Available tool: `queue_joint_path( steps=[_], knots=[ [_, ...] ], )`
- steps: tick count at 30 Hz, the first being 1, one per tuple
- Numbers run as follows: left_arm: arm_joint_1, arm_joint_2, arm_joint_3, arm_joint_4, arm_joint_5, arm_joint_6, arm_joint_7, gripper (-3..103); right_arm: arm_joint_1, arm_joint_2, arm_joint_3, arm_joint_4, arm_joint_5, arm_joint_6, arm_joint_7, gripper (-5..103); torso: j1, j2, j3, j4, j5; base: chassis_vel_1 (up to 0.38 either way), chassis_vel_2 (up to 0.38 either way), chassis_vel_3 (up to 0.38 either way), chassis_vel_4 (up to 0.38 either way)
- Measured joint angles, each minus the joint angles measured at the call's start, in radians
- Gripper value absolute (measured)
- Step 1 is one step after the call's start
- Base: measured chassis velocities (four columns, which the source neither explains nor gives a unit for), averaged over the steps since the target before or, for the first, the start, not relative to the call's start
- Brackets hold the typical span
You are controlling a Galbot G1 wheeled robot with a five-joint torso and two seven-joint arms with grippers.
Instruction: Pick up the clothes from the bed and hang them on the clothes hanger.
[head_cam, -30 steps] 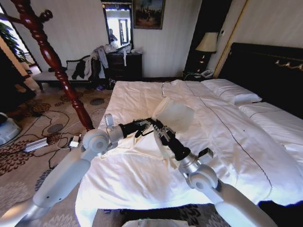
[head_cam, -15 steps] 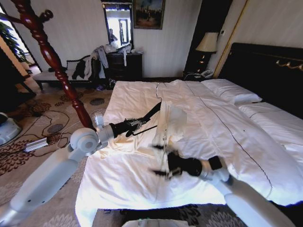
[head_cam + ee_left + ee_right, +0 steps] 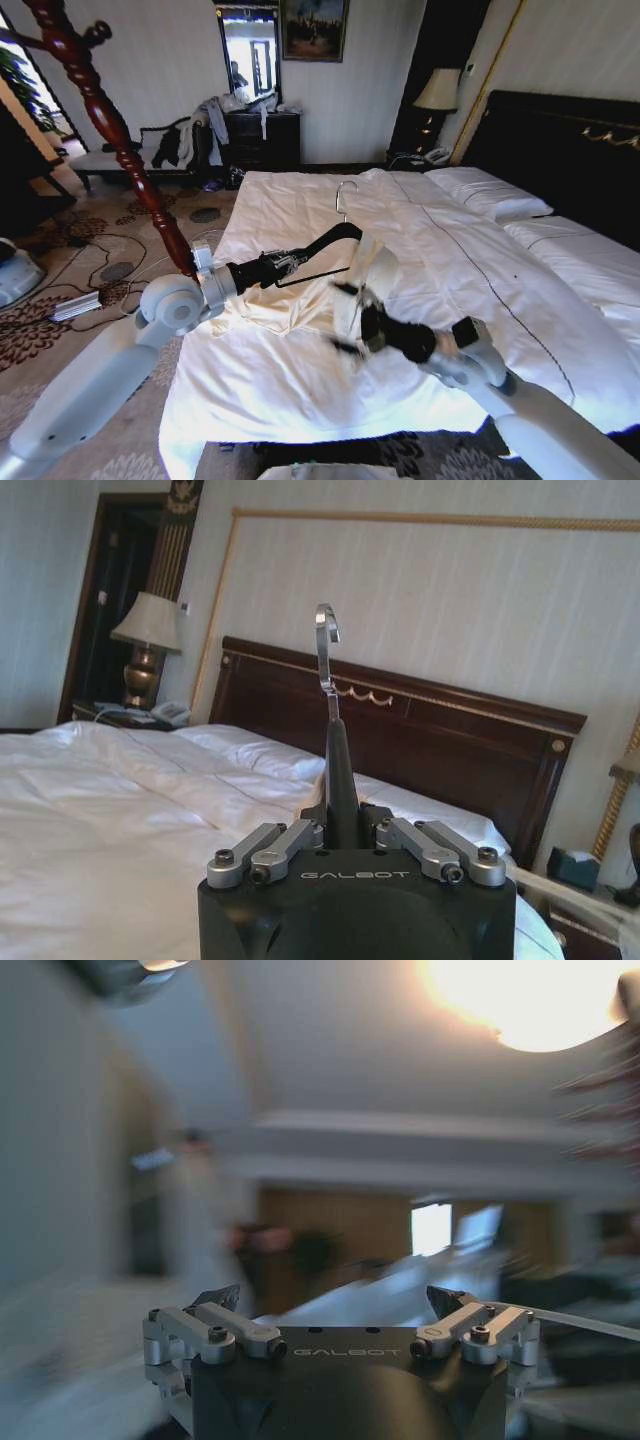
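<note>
left gripper [image 3: 288, 265] clamped on clothes hanger [image 3: 330, 240], hook at 12 o'clock. right gripper [image 3: 352, 318] spread wide, empty. clothes [image 3: 290, 305] half draped, mostly on bed [image 3: 470, 270].

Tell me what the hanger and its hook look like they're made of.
The hanger, held in the left claw, looks like matte black plastic: smooth, broad arm, no grain, though painted wood is possible. Its hook looks like polished metal: thin, silver, with bright glints.
</note>
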Motion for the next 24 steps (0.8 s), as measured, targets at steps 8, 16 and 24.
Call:
queue_joint_path(
  steps=[8, 16, 24],
  knots=[
    [0.007, -0.026, -0.003, 0.009, 0.012, -0.003, -0.003, 16, -0.111, 0.037, -0.008, -0.109, -0.185, 0.021, -0.142, 100, 0.0, 0.0, 0.0, -0.0003, 0.0002, 0.0, 0.0, 0.0, 0.0],
    [-0.017, -0.072, 0.027, 0.037, 0.024, -0.003, 0.003, 16, -0.079, 0.094, -0.076, -0.042, 0.108, 0.132, 0.587, 100, 0.0, 0.0, 0.0, 0.0, 0.0001, 0.0, 0.0, 0.0, 0.0],
    [-0.038, -0.116, 0.053, 0.07, 0.046, 0.0, 0.017, 16, 0.026, 0.154, -0.039, -0.028, 0.251, 0.237, 1.125, 100, 0.0, 0.0, 0.0, -0.0002, -0.0001, 0.0, 0.0, 0.0, 0.0]
  ],
)
